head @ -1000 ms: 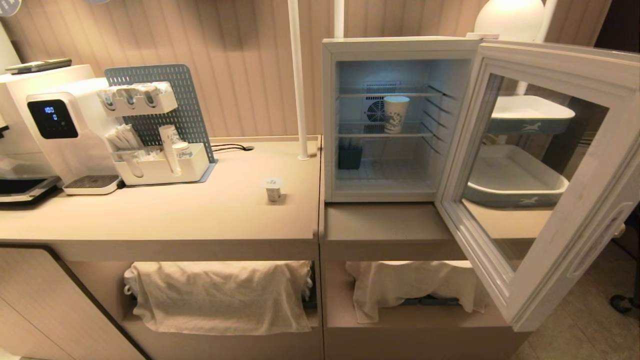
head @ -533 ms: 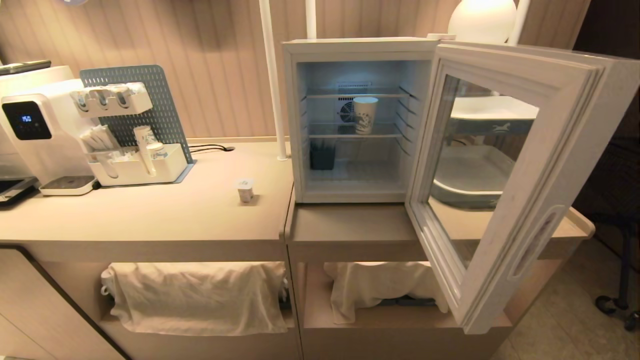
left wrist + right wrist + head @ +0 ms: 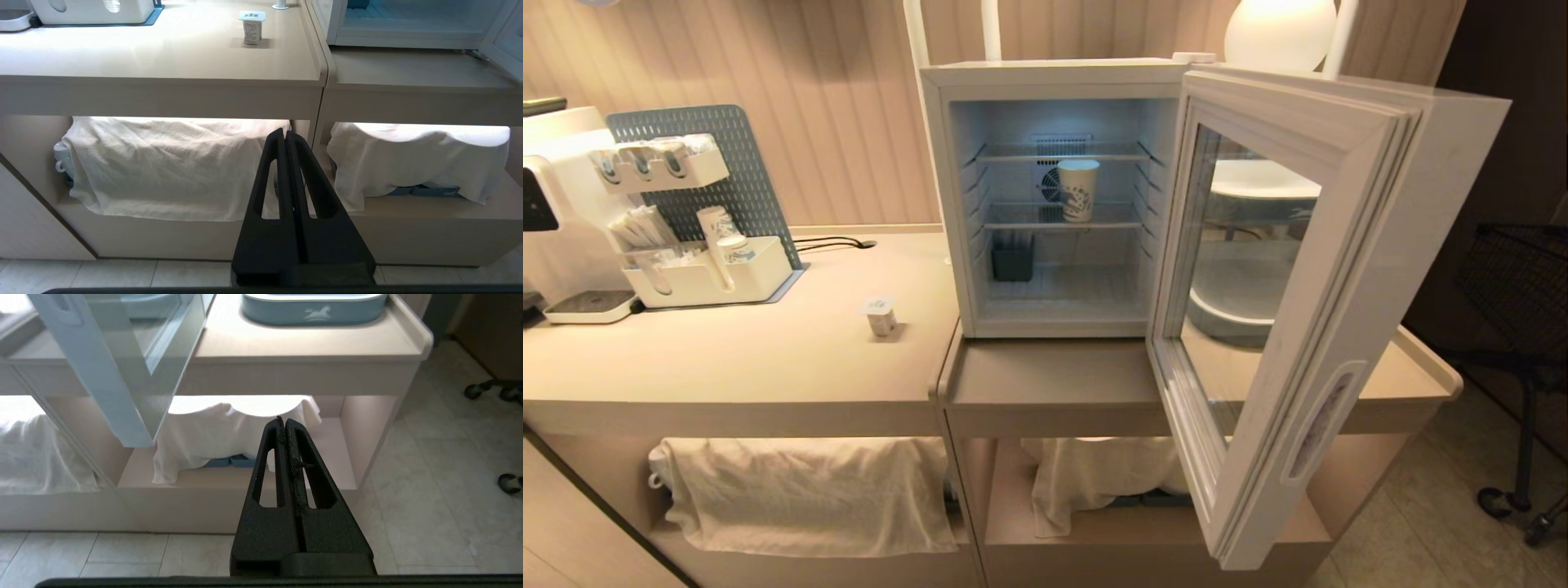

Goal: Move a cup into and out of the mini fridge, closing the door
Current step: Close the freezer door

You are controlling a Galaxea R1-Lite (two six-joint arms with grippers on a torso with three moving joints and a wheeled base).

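Note:
The small squat white cup [image 3: 880, 316] stands on the beige counter [image 3: 727, 359], left of the mini fridge [image 3: 1045, 196]; the left wrist view shows the cup [image 3: 251, 27] far off on the countertop. The fridge's door [image 3: 1298, 310] hangs wide open toward me on the right, its pale frame also in the right wrist view [image 3: 110, 375]. Neither arm shows in the head view. My left gripper [image 3: 284, 134] is shut and empty, low in front of the cloth-covered lower shelf. My right gripper [image 3: 284, 421] is likewise shut and empty, below the open door's level.
A taller patterned paper cup [image 3: 1077, 189] stands on the fridge's middle wire shelf, a dark bin [image 3: 1012, 263] below it. A drinks machine and pegboard organiser [image 3: 686, 212] fill the counter's left. White cloths [image 3: 800, 490] drape the lower shelves. A blue-rimmed tray [image 3: 312, 308] sits right of the fridge.
The whole head view has slid leftward, so the camera has turned or driven to the right; the fridge now sits near centre. Nothing on the counter has moved.

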